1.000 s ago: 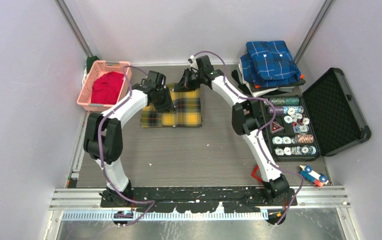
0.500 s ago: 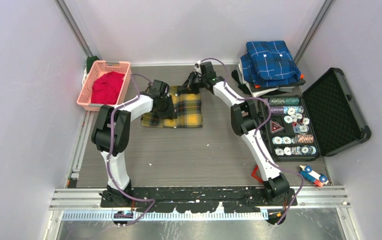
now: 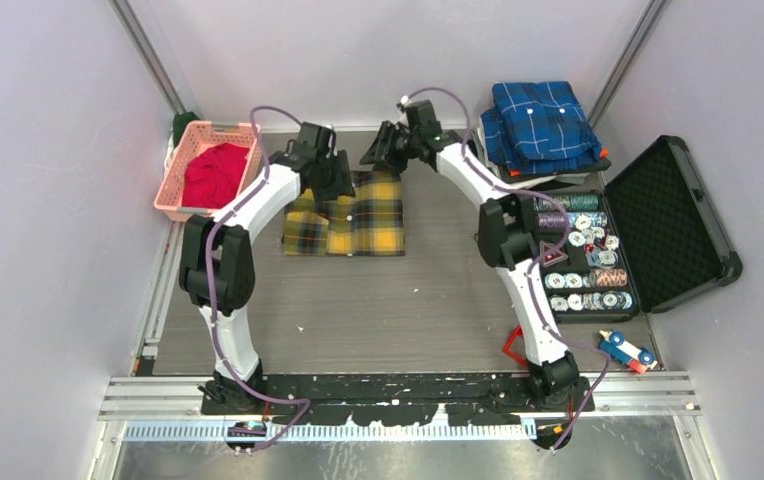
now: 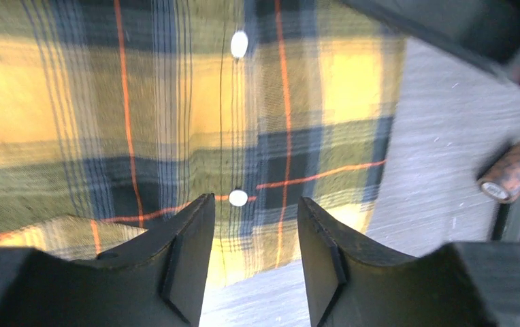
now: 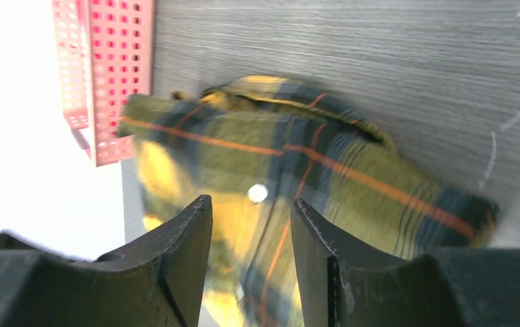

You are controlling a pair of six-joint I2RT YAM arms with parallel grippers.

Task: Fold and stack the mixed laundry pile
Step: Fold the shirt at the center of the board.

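Well left of the left end effector (image 4: pixel 254 204): red T-shirt (image 3: pixel 213 175), bunched in the basket (image 3: pixel 171 195), neither folded nor stacked. Directly under that end effector: plaid shirt (image 3: pixel 363 225), flat on the counter (image 3: pixel 378 310) as a tidy rectangle, buttons up. Left end effector roughly half open, hovering close to one edge of the shirt, gripping nothing. Right end effector (image 5: pixel 250 204) over the shirt's far side, parted about as wide, and empty as far as the blurred wrist view allows. Well right of it: blue shirt (image 3: pixel 543 120), folded on top of a pile.

By the look of it, plaid fold done or nearly done, with some rumpling along the far edge. Left to do: fetching the T-shirt from the basket, folding it, stacking the two together.
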